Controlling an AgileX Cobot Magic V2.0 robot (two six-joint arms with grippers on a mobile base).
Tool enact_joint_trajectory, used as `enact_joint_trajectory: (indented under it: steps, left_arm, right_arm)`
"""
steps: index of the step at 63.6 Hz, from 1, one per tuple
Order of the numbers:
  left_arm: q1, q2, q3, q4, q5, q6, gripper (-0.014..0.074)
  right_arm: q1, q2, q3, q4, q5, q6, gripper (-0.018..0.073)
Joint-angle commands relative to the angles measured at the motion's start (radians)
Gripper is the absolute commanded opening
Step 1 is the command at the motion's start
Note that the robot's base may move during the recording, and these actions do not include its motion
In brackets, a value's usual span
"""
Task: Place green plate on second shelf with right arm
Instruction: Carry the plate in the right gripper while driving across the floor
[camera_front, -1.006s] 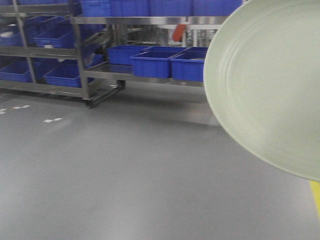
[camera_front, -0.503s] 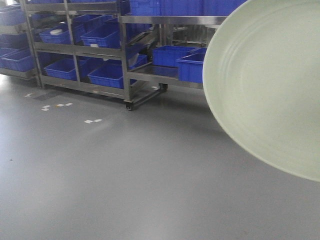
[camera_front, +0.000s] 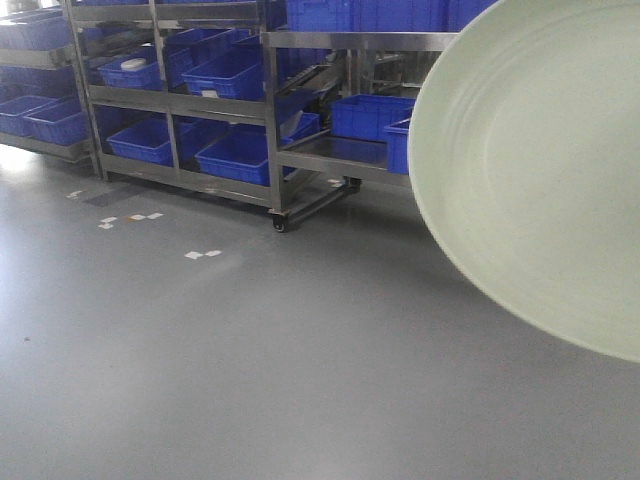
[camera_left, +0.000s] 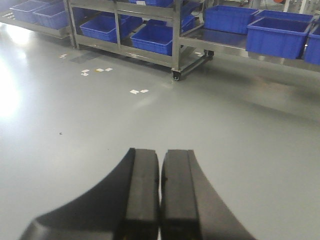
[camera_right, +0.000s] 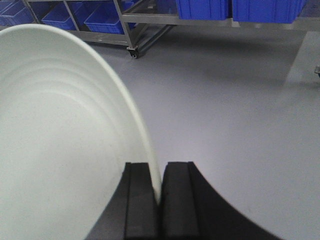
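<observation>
The right gripper (camera_right: 160, 167) is clamped on the rim of the green plate (camera_right: 60, 140). In the right wrist view its two black fingers (camera_right: 141, 200) pinch the thin edge between them, and the dish fans out toward 9 and 10 o'clock. An edge pinch like this leaves the underside free, which should let the plate be slid flat onto a shelf board without the fingers getting trapped beneath it. In the front view the plate stands tilted on edge, its ringed face turned to the camera and filling the frame from about 1 to 4 o'clock. It is held high and close to the robot, touching nothing. Carrying it tucked in probably keeps it steady and clear of obstacles while the base rolls. The left gripper (camera_left: 160, 155) is closed on nothing, pads pressed together and pointed at the bare grey floor (camera_left: 100, 125), evidently parked out of the way since the task belongs to the other arm. The steel racks (camera_front: 270, 100) stand at 11 to 12 o'clock in the front view, well apart from the plate, with blue bins (camera_front: 240, 155) on most levels and a caster (camera_front: 279, 226) under the nearest post. Judging by that gap, the job is in its approach stage. The plate hides the right part of the nearer rack, so I cannot tell which level is meant to receive it.
</observation>
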Motion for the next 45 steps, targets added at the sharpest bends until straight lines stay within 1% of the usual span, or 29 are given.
enact_joint_trajectory:
  steps: [1,45]
  left_arm:
    - [-0.008,-0.023,0.04,-0.002,-0.088,-0.006,0.0125]
    - [-0.008,-0.023,0.04,-0.002,-0.088,-0.006,0.0125]
  right_arm:
    - [-0.006,0.001,-0.034,0.0,-0.106,0.002,0.0056]
    - [-0.006,0.001,-0.034,0.0,-0.106,0.002,0.0056]
